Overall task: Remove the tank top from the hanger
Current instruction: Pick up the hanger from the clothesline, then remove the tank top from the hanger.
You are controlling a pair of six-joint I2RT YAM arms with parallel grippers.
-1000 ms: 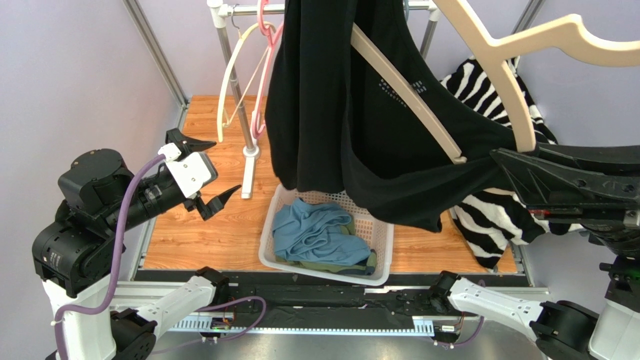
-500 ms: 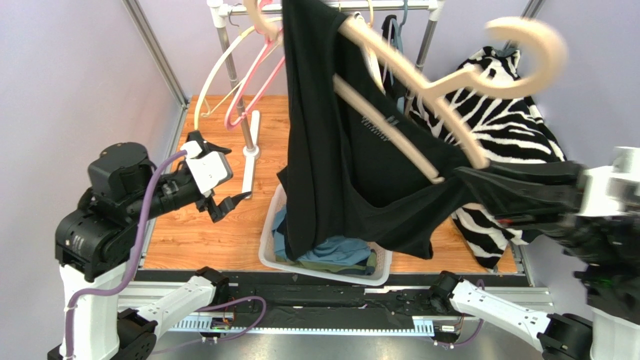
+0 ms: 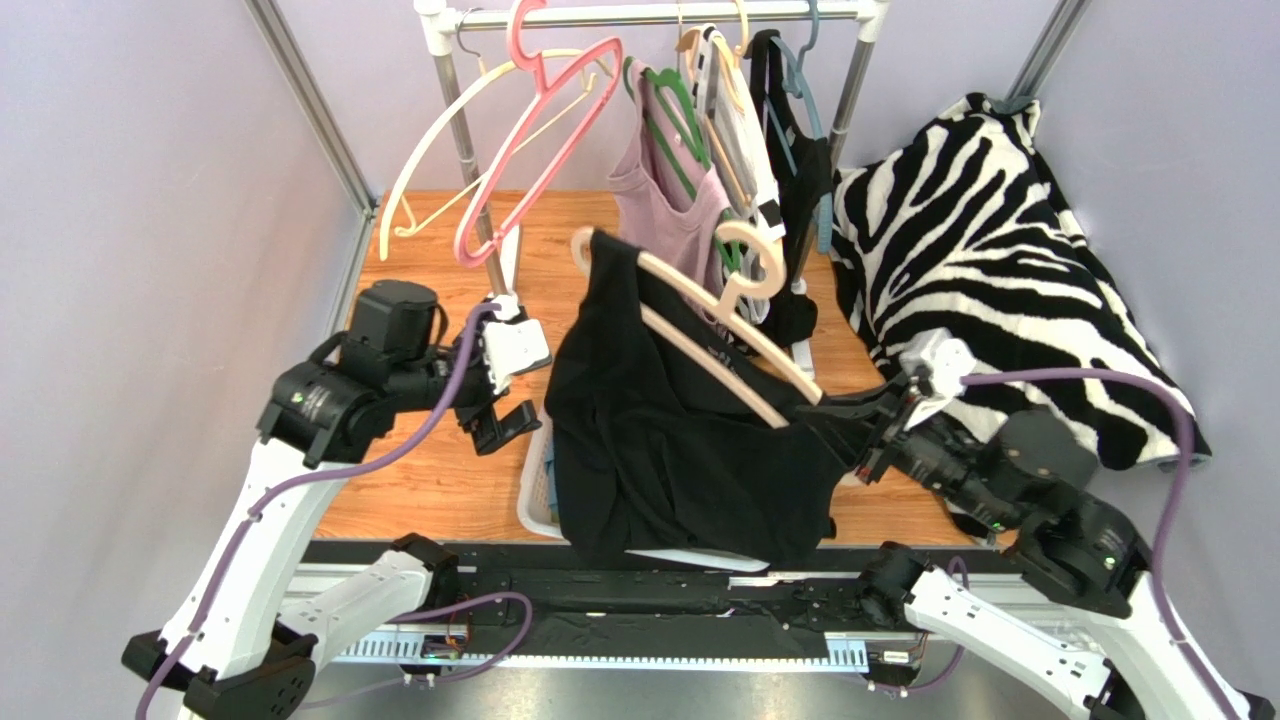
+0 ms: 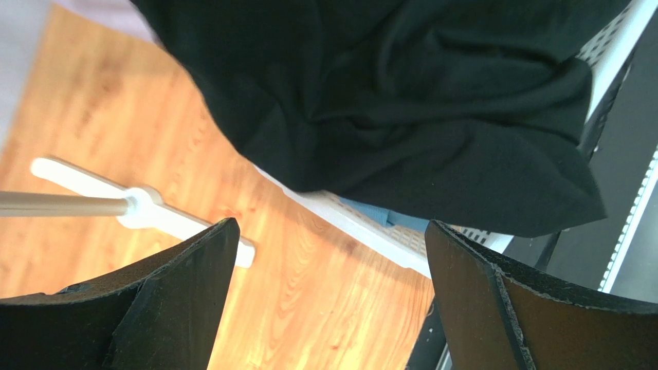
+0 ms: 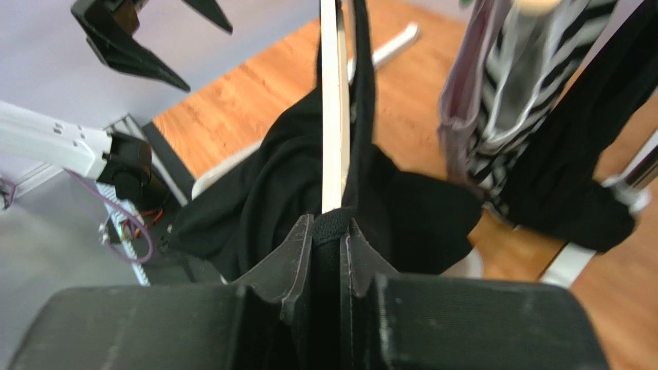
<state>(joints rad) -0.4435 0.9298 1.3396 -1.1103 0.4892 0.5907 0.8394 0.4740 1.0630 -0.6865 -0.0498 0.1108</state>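
The black tank top (image 3: 676, 450) hangs clear of the rail and low over the white basket (image 4: 371, 235), draped on one pale wooden hanger (image 3: 732, 333) that tilts down toward the right arm. The right fingers (image 5: 297, 258) are clenched on a fold of its cloth where the hanger's bar ends. Whether the bar's tip is pinched too is hard to tell. Holding it there probably keeps the garment taut and over the basket for pulling free.

The left fingers (image 4: 170, 301) are spread wide and hold nothing, just beside the top's hem, likely ready to take cloth.

On the rail (image 3: 661, 15) I count two bare hangers, one pink (image 3: 534, 150) and one cream (image 3: 436, 165), plus a mauve top (image 3: 669, 195). One zebra cloth (image 3: 992, 225) lies at the right.
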